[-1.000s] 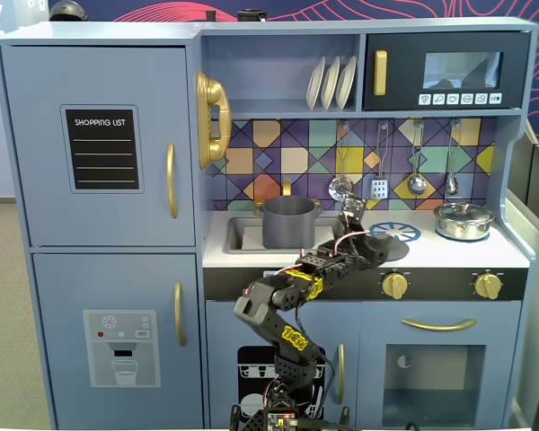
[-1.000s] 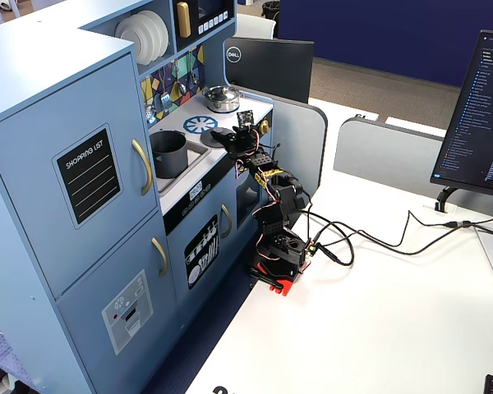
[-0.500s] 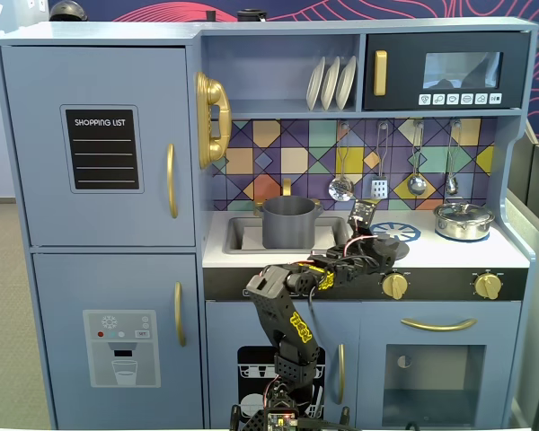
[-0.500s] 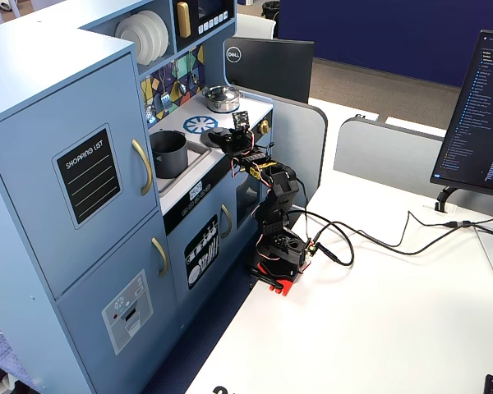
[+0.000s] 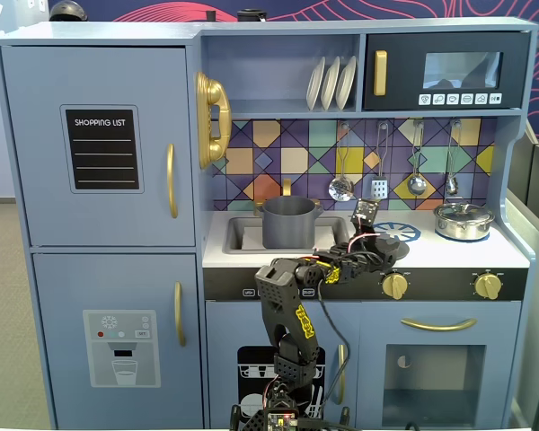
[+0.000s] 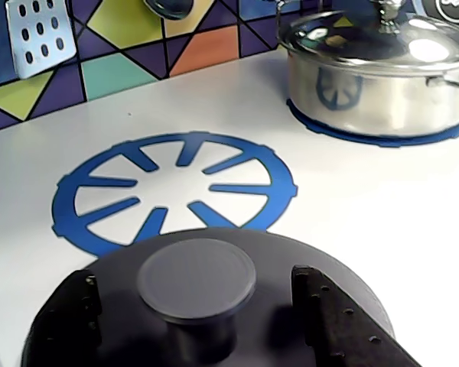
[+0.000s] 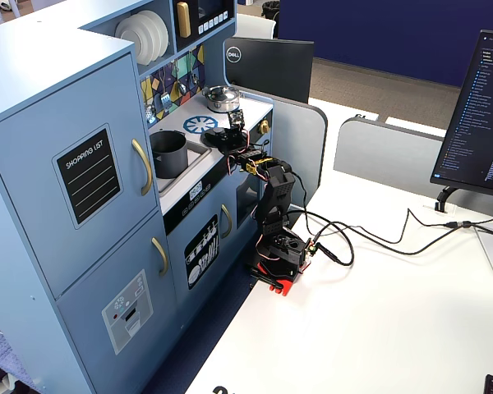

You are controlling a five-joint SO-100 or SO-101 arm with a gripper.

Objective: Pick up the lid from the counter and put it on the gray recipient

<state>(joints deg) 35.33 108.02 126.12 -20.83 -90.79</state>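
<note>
Step in hand: the grasp. In the wrist view the hand [image 6: 195, 306] straddles the knob of the lid [image 6: 321, 256], one finger on each side with a gap to the knob, so it stands open and grips nothing yet.
Lid: lies flat near the front edge of the worktop [image 6: 382, 222], just in front of the blue burner ring [image 6: 176, 187].
Gray recipient [image 5: 288, 222]: stands in the sink at the worktop's left end in a fixed view, uncovered, well apart from the lid.
Next move, as judged: close on the knob, lift clear, carry left, set down centred on the rim.
Surface: white, smooth toy-kitchen worktop; silver pot [image 5: 463, 219] at the back right corner.
Room: office desk, monitor [image 7: 481, 115], trailing cables.
</note>
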